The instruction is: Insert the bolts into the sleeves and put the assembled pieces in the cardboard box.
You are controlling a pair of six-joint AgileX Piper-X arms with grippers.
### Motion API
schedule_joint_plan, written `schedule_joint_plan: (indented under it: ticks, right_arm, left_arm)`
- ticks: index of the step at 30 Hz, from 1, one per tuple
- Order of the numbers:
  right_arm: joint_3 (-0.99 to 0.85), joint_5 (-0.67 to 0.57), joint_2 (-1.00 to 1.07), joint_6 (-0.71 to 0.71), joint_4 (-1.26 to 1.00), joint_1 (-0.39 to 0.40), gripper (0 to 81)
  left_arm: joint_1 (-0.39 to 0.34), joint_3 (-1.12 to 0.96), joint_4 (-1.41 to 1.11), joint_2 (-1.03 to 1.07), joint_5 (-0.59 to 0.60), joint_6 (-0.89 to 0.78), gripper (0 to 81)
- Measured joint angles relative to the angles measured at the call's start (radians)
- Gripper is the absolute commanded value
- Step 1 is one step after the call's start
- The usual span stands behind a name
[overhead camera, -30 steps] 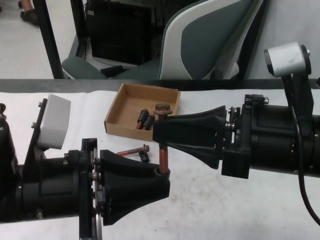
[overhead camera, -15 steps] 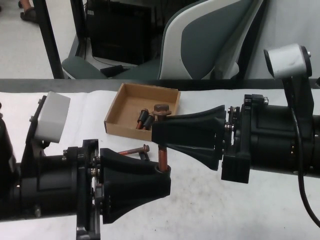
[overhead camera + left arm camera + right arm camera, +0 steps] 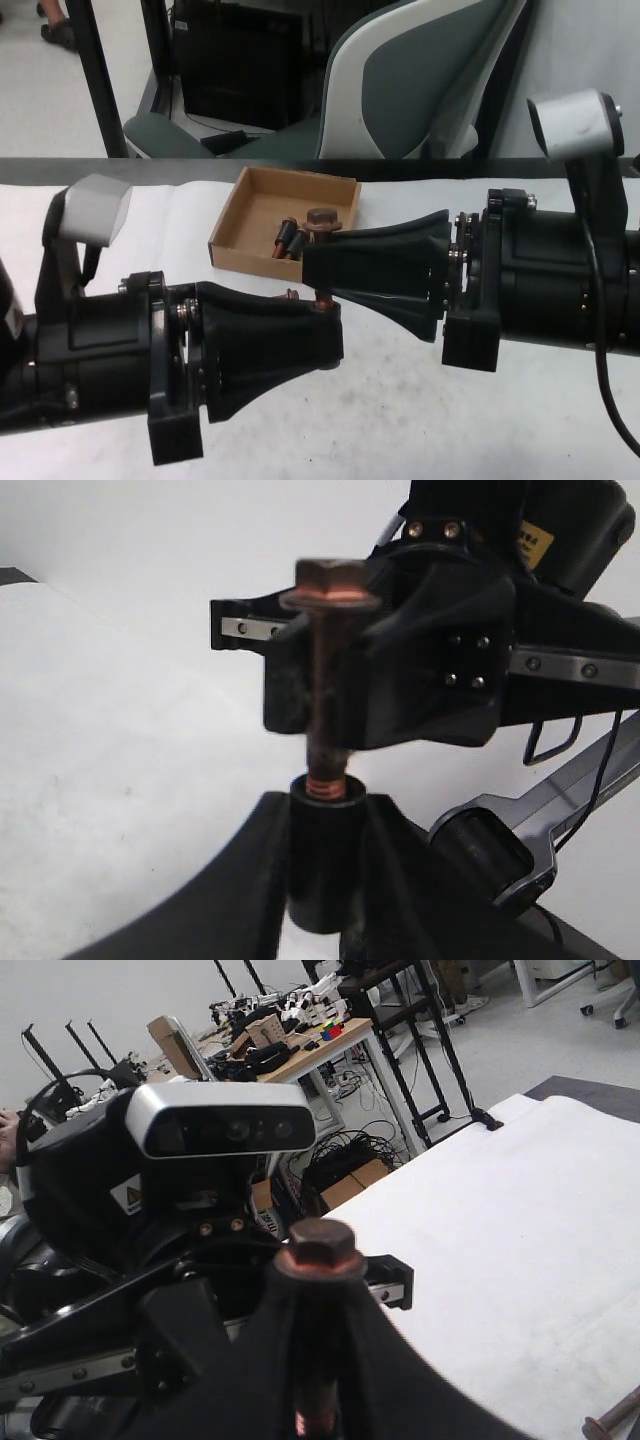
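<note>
A copper bolt (image 3: 324,670) hangs upright with its hex head (image 3: 322,217) on top, and my right gripper (image 3: 313,263) is shut on its shaft. Its threaded tip sits in the mouth of a black sleeve (image 3: 324,865). My left gripper (image 3: 325,325) is shut on that sleeve from below the bolt. In the right wrist view the bolt head (image 3: 318,1245) stands just above my right fingers (image 3: 250,1360). The cardboard box (image 3: 252,205) lies behind both grippers, with two assembled pieces (image 3: 290,238) inside.
A loose bolt (image 3: 612,1420) lies on the white bench cover (image 3: 450,400). An office chair (image 3: 420,80) and a black frame leg (image 3: 95,70) stand beyond the bench's far edge. Open bench surface lies in front of the arms.
My left arm has risen with the sleeve, so the sleeve has closed up on the bolt's tip and less shaft shows. The right arm has barely moved.
</note>
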Motion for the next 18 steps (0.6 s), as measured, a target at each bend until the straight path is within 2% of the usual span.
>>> schedule_joint_plan:
  ticks: [12,15,18]
  right_arm:
    - [0.000,0.000,0.000,-0.001,0.000,0.000,1.3]
    - [0.000,-0.002,0.000,-0.001,0.000,0.000,12.0]
    - [0.000,-0.007,0.000,-0.002,0.000,0.000,29.4]
  left_arm:
    - [0.000,0.000,-0.002,0.000,-0.007,-0.025,0.8]
    - [0.000,0.000,-0.005,0.000,-0.018,-0.028,0.8]
    - [0.000,0.000,-0.017,0.000,-0.027,-0.028,0.8]
